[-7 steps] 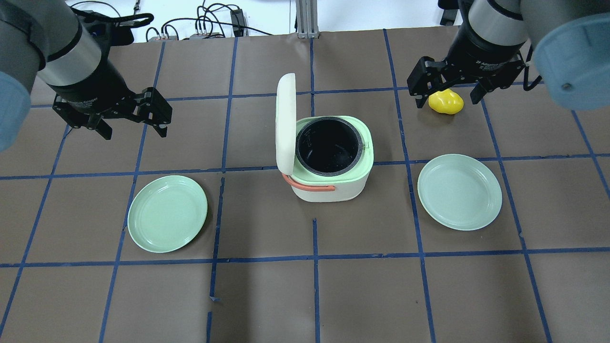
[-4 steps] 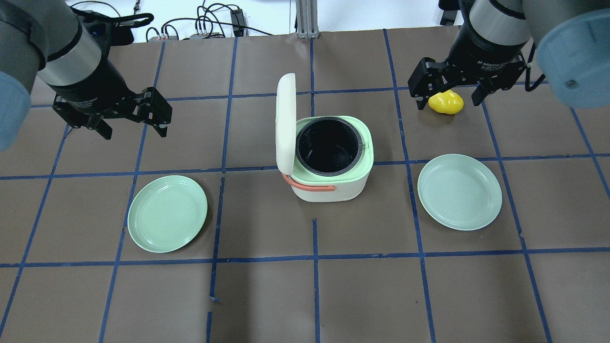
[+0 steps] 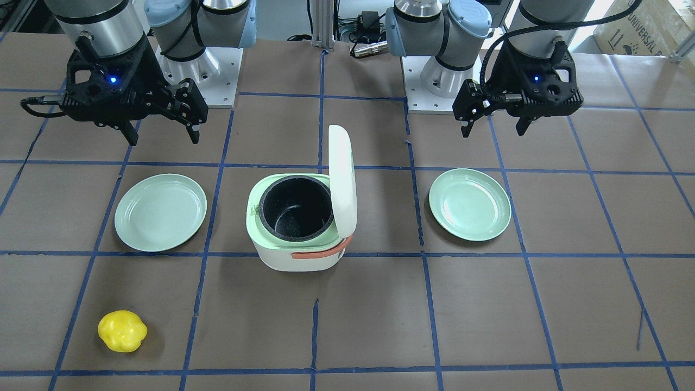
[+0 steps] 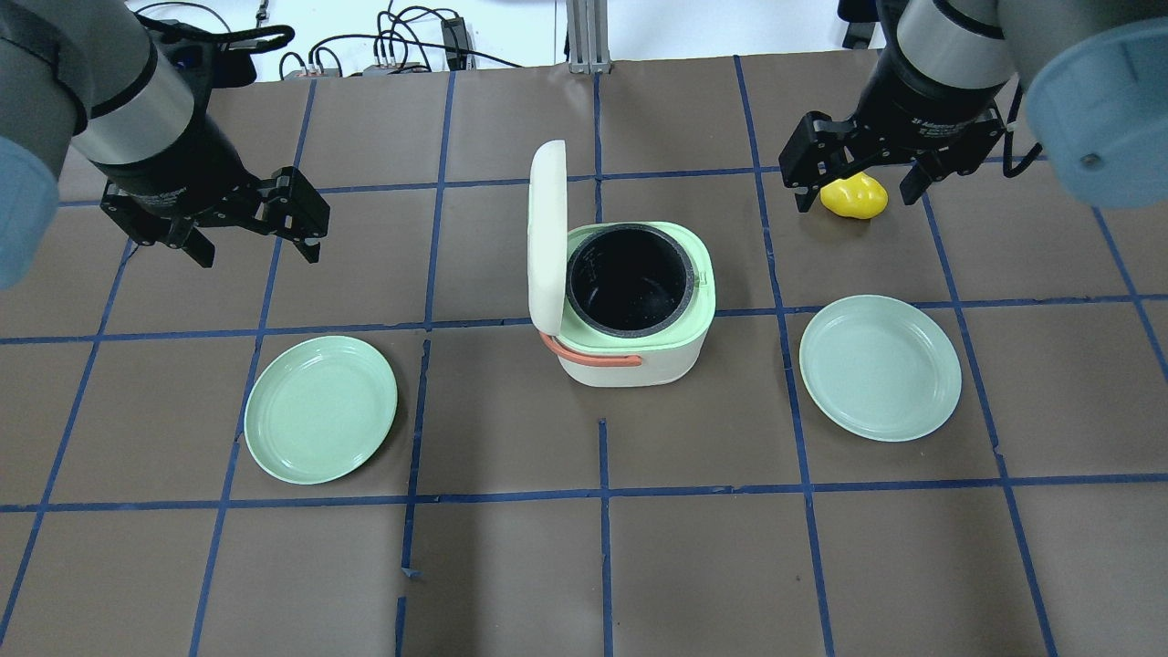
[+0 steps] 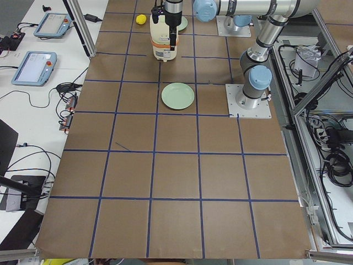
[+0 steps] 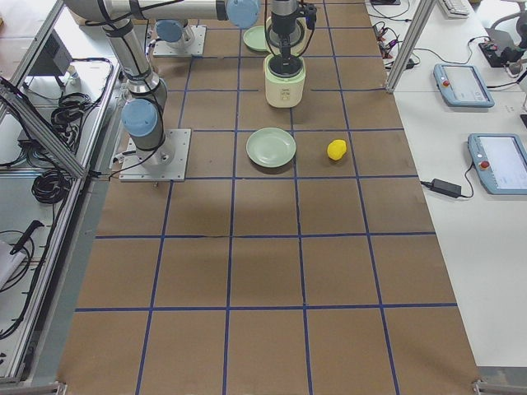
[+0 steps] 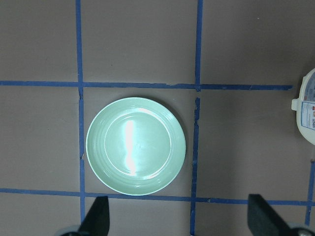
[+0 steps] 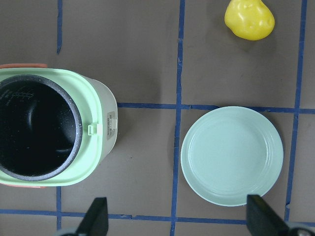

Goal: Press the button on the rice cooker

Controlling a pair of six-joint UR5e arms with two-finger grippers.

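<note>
The rice cooker (image 4: 630, 310) stands mid-table, white body, pale green rim, orange handle, black inner pot. Its lid (image 4: 546, 242) stands open and upright. It also shows in the front view (image 3: 296, 222) and the right wrist view (image 8: 49, 132), where a small latch button (image 8: 112, 123) sits on the side facing the right plate. My left gripper (image 4: 257, 254) is open and empty, high over the table to the cooker's left. My right gripper (image 4: 856, 201) is open and empty, high on the cooker's right, short of a yellow toy pepper (image 4: 853, 196).
A green plate (image 4: 320, 409) lies left of the cooker, below my left gripper (image 7: 179, 219). A second green plate (image 4: 880, 367) lies right of the cooker (image 8: 232, 155). The yellow pepper (image 3: 122, 330) lies beyond that plate. Brown paper with blue tape lines covers the table.
My right gripper has barely moved. The left arm, the cooker and the plates have not moved.
</note>
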